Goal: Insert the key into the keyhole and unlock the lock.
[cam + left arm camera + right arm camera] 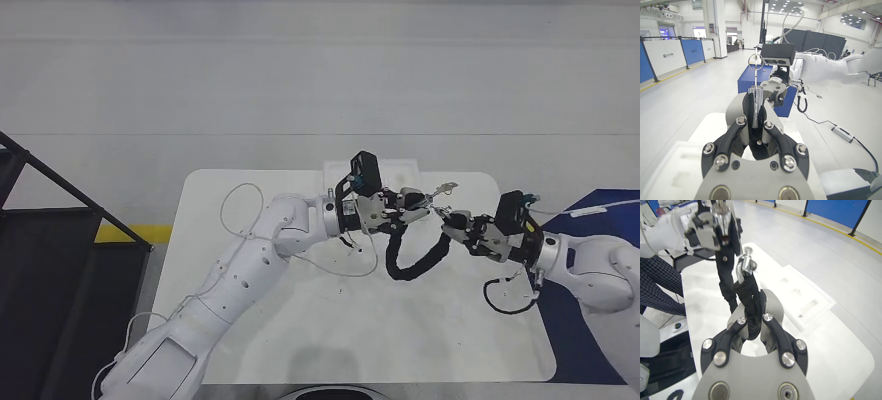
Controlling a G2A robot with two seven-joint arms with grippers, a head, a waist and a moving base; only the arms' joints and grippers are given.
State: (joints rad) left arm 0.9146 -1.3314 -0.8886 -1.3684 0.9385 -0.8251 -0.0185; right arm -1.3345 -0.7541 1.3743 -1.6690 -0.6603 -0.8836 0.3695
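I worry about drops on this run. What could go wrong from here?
The right claw grips the cloth sleeve, not the metal pin, so it could slide through. The key stands in the lock barrel held by the left claw, with nothing holding the key itself; a tilt might let it drop out.

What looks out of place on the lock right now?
The cable's pin end sits out of the lock cylinder, apart from it in the air. Next to the pin, the black sleeve is frayed and pulled back, baring curved metal. The key stands in the cylinder's end; nothing else looks off.
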